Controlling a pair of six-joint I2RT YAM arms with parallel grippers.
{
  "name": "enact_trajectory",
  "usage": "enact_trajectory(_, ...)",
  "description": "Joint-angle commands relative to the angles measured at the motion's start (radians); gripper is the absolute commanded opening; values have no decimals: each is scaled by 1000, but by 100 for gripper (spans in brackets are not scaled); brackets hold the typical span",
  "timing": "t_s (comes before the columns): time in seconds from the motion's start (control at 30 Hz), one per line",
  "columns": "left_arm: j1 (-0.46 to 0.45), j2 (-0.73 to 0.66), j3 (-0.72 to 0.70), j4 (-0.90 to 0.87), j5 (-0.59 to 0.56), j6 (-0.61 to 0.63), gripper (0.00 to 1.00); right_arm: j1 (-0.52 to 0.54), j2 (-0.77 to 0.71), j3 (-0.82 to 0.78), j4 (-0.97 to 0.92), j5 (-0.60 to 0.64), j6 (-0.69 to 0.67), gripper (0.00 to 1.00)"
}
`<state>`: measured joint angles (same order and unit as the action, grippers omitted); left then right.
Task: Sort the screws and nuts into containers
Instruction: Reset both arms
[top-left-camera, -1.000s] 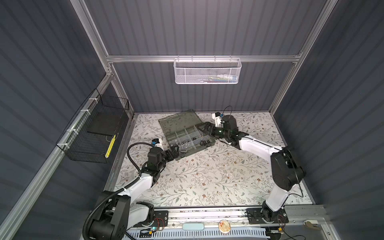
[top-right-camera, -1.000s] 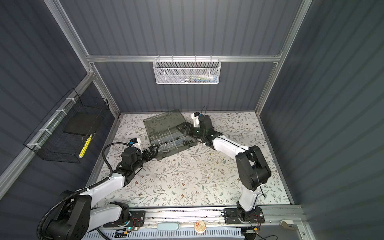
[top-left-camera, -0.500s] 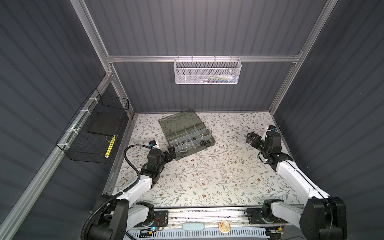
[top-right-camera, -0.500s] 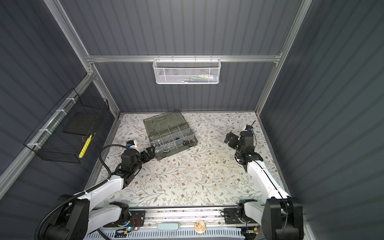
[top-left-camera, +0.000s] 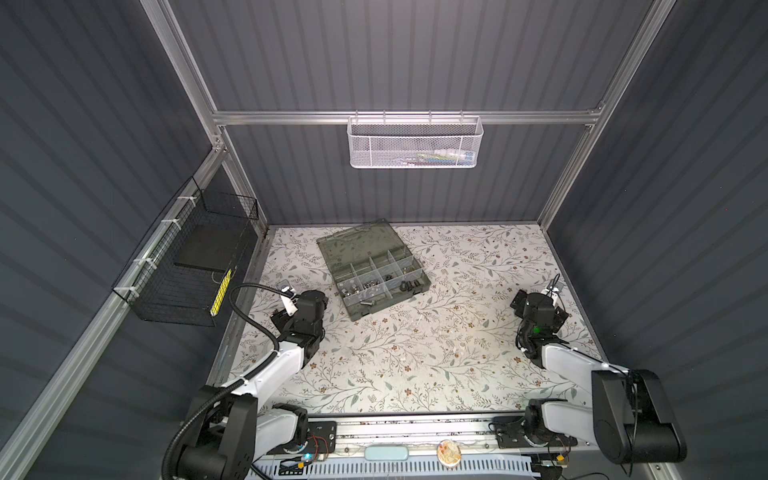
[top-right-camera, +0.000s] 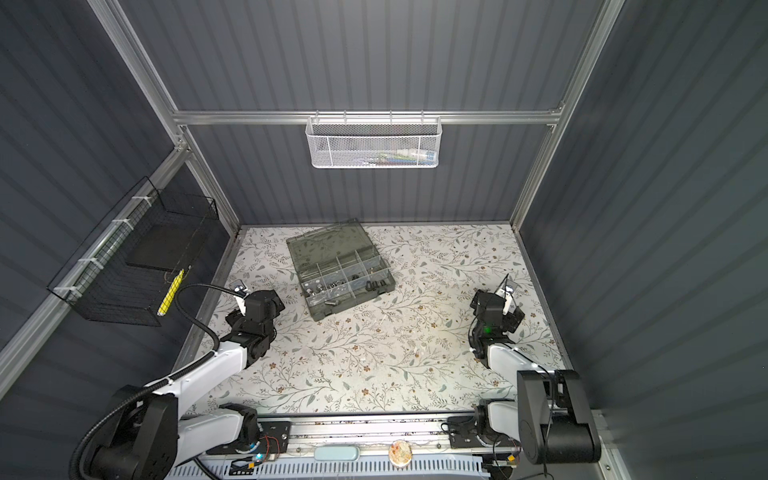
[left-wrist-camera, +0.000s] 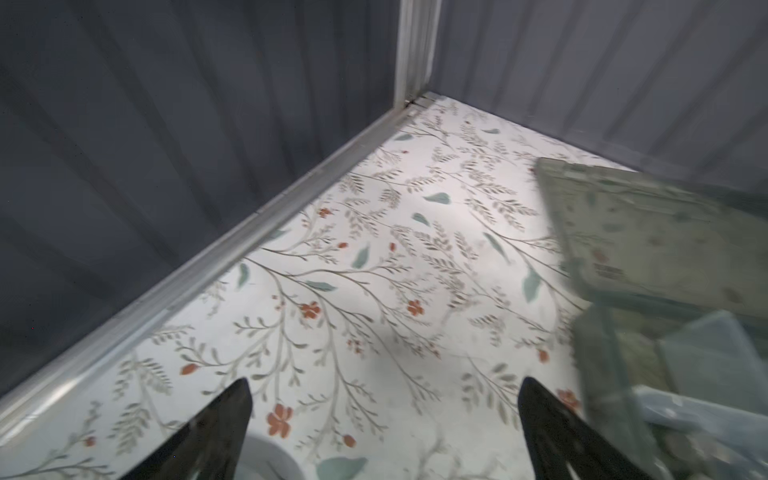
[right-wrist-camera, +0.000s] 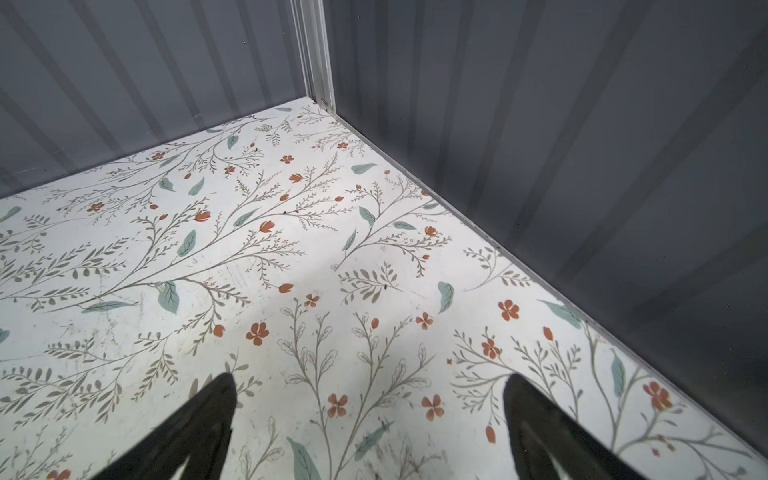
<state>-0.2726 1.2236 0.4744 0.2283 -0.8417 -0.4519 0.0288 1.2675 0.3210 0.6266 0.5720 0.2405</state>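
The grey-green organizer case (top-left-camera: 392, 302) (top-right-camera: 355, 302) lies open at the back middle of the floral table, its smoky lid (top-left-camera: 361, 245) flat behind it. Black screws (top-left-camera: 409, 285) (top-right-camera: 374, 285) sit in a right-hand container. Silver nuts and screws (top-left-camera: 368, 286) (top-right-camera: 332, 286) fill the containers to their left. My left gripper (top-left-camera: 320, 297) (top-right-camera: 276, 300) (left-wrist-camera: 385, 382) stands open and empty over bare table, left of the case. The left wrist view shows the blurred lid (left-wrist-camera: 648, 232) off to one side. My right gripper (top-left-camera: 536, 297) (top-right-camera: 496, 296) (right-wrist-camera: 370, 376) is open and empty near the right wall.
A white mesh basket (top-left-camera: 415, 143) hangs on the back wall and a black wire basket (top-left-camera: 195, 257) on the left wall. Corrugated walls close in on three sides. The floral table (top-left-camera: 415, 353) lies between the arms, with a rail along its front edge.
My right arm has swung away from the case's far right edge to the right wall. The left gripper has drawn back a little from the case's left corner. Both stay open.
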Motion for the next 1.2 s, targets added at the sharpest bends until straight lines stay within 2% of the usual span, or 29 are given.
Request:
enact_trajectory(0.0,7,103,-22,178,-219,149,100,22,48,-36,294,12,-105,99)
enact_trajectory(0.1,7,226,-8,361,-247,275,100,47,113,-86,491,13,-165,99)
enact_trajectory(0.2,7,345,3,543,-231,372,100,63,110,-57,431,29,-172,99)
enact_trajectory(0.3,9,423,70,493,-219,393,100,68,124,-45,430,38,-181,99)
enact_trajectory(0.37,9,422,74,486,-126,376,100,71,125,-42,425,40,-182,99)
enact_trajectory(0.4,12,430,26,623,-23,421,100,71,126,-39,419,41,-184,99)
enact_trajectory(0.47,11,493,11,749,6,494,100,78,131,-30,413,49,-192,99)
enact_trajectory(0.53,10,488,68,585,50,471,100,93,145,-19,412,63,-213,99)
enact_trajectory(0.7,26,511,114,529,105,481,100,123,171,-10,442,93,-253,99)
enact_trajectory(0.83,89,508,158,423,226,435,100,120,164,-20,456,92,-250,99)
enact_trajectory(1.07,92,476,75,541,237,429,100,100,139,-123,614,93,-217,99)
enact_trajectory(1.17,100,459,4,653,314,446,100,97,145,-175,720,104,-208,99)
